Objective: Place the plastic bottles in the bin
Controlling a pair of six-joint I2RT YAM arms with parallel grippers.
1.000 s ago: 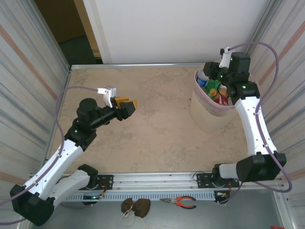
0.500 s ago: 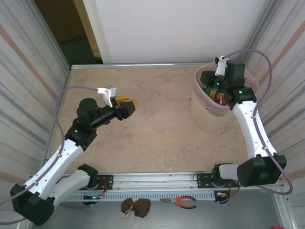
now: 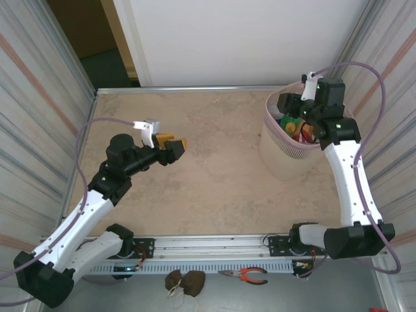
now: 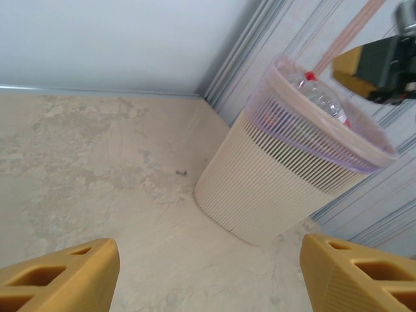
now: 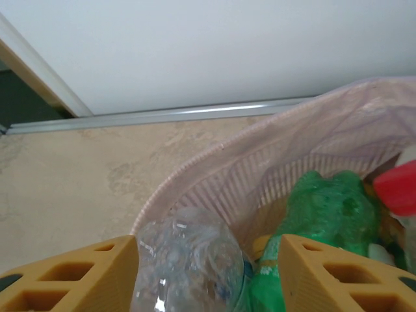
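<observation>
Right claw (image 3: 288, 105) is hovering over the left side of the bin (image 3: 278, 155). In its wrist view the jaws are standing partly apart and are not clamping anything. A clear bottle (image 5: 188, 260) is lying in the gap below them, close against the left finger, with a green bottle showing before the right finger. Whether the left finger is touching it cannot be told. Nothing is being gripped.

The bin is standing upright at the far right of the table (image 3: 208, 175), close to the right wall (image 3: 390, 78), with a pink liner (image 5: 338, 130) folded over its rim. The green bottle (image 5: 325, 201) is lying inside, just beside the clear one. The top view is showing green and red pieces in the bin mouth.

Left claw (image 3: 175, 144) is hanging above the left half of the table, well apart from the bin and pointing toward it. Its jaws are spread wide, holding nothing and touching nothing, with bare table showing between them. Its wrist view is facing the bin, where a red-capped bottle (image 4: 318, 91) is poking above the rim.
</observation>
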